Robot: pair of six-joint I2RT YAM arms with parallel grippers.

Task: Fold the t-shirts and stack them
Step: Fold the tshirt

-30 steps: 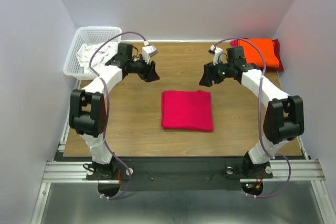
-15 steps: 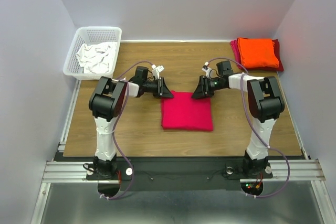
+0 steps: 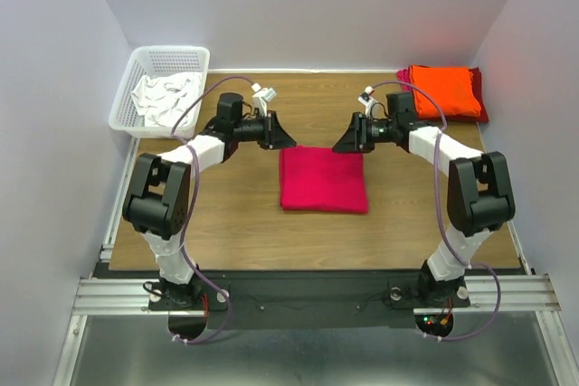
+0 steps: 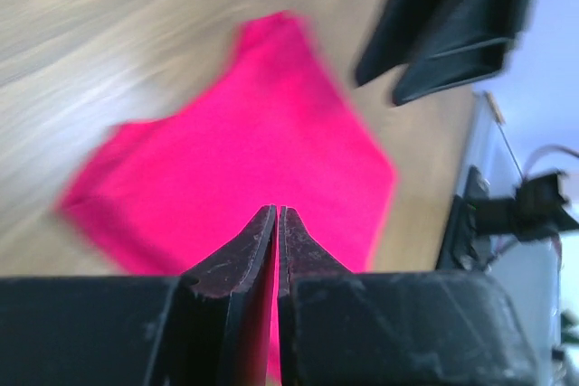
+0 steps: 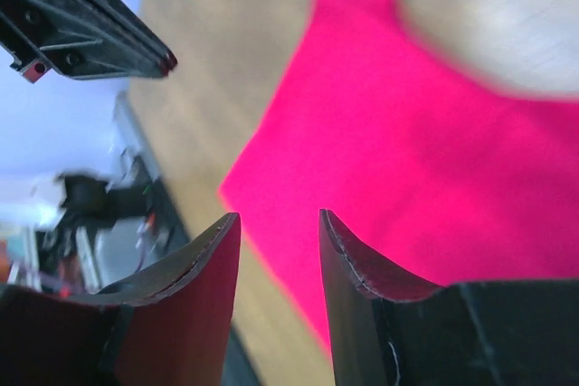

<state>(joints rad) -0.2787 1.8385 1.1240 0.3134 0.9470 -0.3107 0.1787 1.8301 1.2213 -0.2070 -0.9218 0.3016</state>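
A wooden table [image 3: 226, 214] fills a booth with plain white walls. Three shirts lie on it. One pink shirt [image 3: 323, 180] is folded into a neat rectangle at the centre. The other two are stacked in the far right corner, the orange shirt [image 3: 443, 90] folded on top of the red shirt [image 3: 483, 113] (only its edges show around the orange). One white basket [image 3: 172, 61] sits at the far left corner with pale cloth [image 3: 163, 97] inside. Two arms lean in over the far edge of the pink shirt, one from each side. The left gripper [image 3: 291, 143] hovers by the far left corner, fingers pressed together on nothing. The right gripper [image 3: 336, 147] hovers by the far right corner, fingers spread with a clear gap and holding nothing. Neither tip touches the cloth.
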